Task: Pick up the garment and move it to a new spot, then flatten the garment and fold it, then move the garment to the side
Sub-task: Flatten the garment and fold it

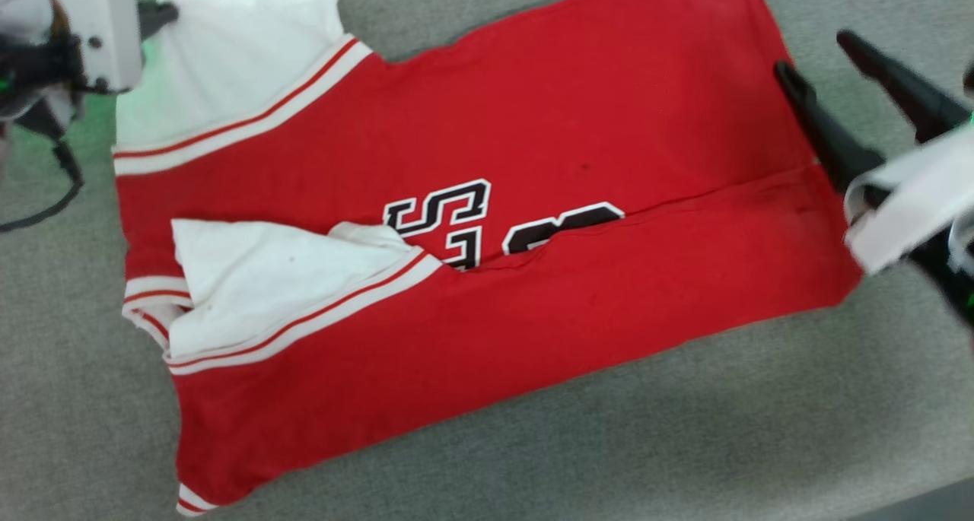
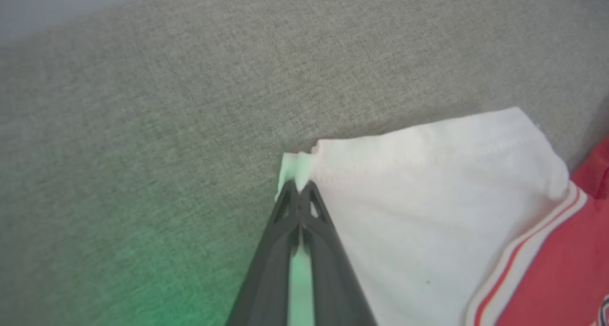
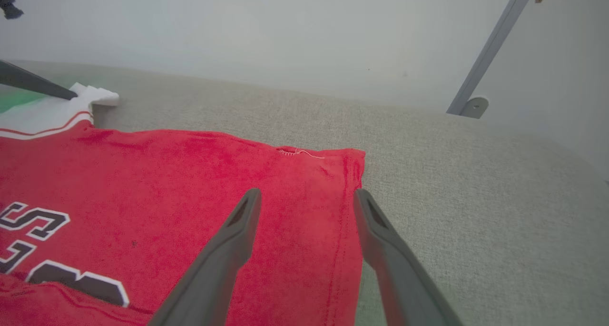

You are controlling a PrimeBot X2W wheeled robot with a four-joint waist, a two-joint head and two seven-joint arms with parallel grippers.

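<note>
Grey fabric surface point(image 1: 685, 445) with a partly folded red T-shirt point(image 1: 578, 125) flat on it.

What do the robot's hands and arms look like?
The left end effector and right end effector each have two long, dark grey fingers tapering to points. The arms wear white casings, and a thin black cable loops beside the left one.

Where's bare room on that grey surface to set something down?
Widest: the grey surface nearest the robot, below the garment's long edge. Also past its hem, beyond the open right fingers. Crowded: the sleeve corner the left fingers pinch.
</note>
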